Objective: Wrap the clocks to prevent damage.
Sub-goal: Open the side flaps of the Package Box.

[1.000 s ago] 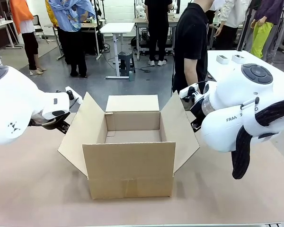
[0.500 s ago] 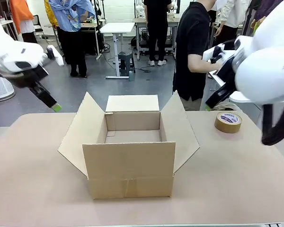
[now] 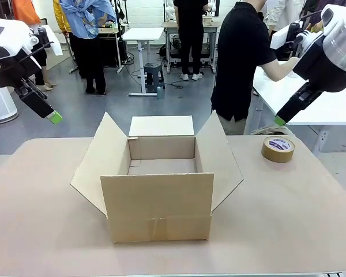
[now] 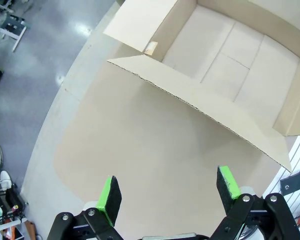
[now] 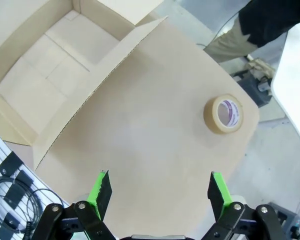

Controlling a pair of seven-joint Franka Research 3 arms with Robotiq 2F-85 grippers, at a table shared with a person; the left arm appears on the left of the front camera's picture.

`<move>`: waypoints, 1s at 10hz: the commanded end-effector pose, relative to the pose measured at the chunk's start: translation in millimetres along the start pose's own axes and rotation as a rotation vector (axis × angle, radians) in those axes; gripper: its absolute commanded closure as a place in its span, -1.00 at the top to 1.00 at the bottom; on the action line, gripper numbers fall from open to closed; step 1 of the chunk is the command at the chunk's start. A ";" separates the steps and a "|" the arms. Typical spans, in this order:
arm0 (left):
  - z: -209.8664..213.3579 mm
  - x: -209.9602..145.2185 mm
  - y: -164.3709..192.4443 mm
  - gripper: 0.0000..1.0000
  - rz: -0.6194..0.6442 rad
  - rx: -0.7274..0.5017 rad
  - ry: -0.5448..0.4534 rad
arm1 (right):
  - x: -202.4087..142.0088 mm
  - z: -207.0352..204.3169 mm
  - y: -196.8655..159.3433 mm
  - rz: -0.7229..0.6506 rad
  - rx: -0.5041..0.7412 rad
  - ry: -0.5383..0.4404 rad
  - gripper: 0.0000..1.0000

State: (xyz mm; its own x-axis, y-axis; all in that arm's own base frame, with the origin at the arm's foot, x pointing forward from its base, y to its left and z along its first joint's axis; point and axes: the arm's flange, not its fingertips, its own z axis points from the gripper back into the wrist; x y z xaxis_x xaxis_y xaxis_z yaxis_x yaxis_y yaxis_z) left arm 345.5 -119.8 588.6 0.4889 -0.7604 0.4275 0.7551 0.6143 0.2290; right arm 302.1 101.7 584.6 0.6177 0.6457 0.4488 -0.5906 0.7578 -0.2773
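Over the tan table and its open cardboard box, the left gripper and right gripper are hanging wide open, gripping nothing.

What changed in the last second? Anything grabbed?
Both arms swung up and outward, away from the cardboard box: the left gripper now hangs high at the left, the right gripper high at the right, both open and empty. That uncovered the tape roll on the table. The box stayed put, flaps open.

Grey polished floor reflects overhead light; a white desk stands at the back with 1 dark stool beside it.
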 end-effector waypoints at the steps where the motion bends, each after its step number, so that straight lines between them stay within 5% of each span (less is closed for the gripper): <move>1: -9.6 0.0 9.1 1.00 -0.001 -0.021 0.006 | 7.5 -20.0 -5.7 -0.005 0.003 -0.002 1.00; 3: -3.3 -0.7 2.3 1.00 0.003 -0.005 0.005 | 2.6 -8.4 -1.5 -0.001 0.004 0.004 1.00; 7: 47.4 -49.4 58.7 1.00 0.003 -0.250 -0.026 | -36.7 8.9 -64.4 0.027 0.326 -0.121 1.00; 10: 72.6 -87.9 86.0 1.00 -0.055 -0.401 -0.225 | -70.4 26.5 -97.3 0.094 0.475 -0.296 1.00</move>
State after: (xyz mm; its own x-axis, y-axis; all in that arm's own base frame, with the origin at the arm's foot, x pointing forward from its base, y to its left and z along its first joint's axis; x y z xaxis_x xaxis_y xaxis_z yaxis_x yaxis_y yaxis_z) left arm 329.6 6.4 635.3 0.4041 -0.7159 0.5694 0.8847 0.4639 -0.0445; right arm 301.7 -13.5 602.4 0.4494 0.6150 0.6479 -0.8143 0.5802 0.0141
